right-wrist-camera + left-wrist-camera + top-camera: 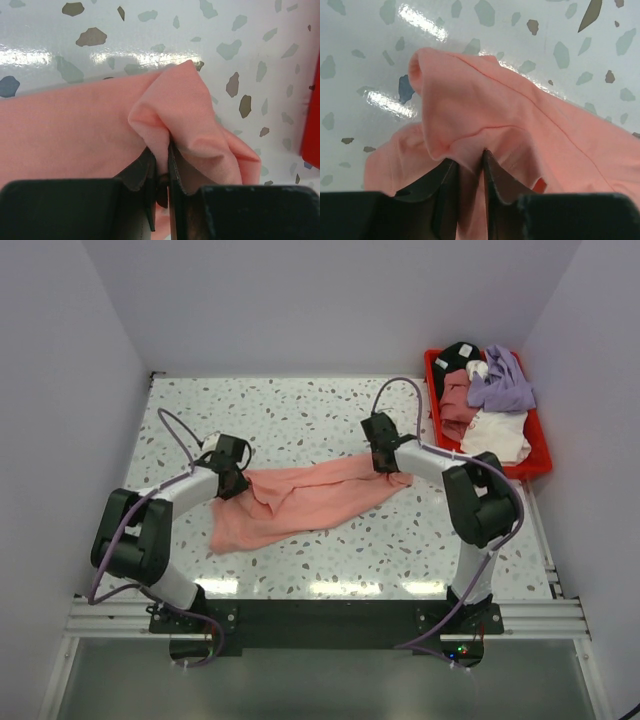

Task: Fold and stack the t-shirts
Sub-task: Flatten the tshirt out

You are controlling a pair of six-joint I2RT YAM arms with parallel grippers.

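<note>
Salmon t-shirt (305, 498) lies bunched lengthwise on the worktop (300, 410), one end close to the red bin (541, 462). The other t-shirts (497, 385) are heaped inside that bin.

Right end effector (385, 462) is at the shirt end nearer the bin, jaws nearly closed, pinching a fold of cloth (right wrist view (167, 150)). Left end effector (232, 480) is at the end farther from the bin, jaws narrow with pink cloth caught between them (left wrist view (468, 167)).

Likely step: spreading the shirt flat before folding. To do it well:
- Lift both ends together.
- Pull away from and toward the bin evenly until the bunching is gone.
- Lay it down smooth.
- Check each pinch takes only one layer; the left wrist view shows a doubled fold.
- Uneven tension probably leaves a twist.
</note>
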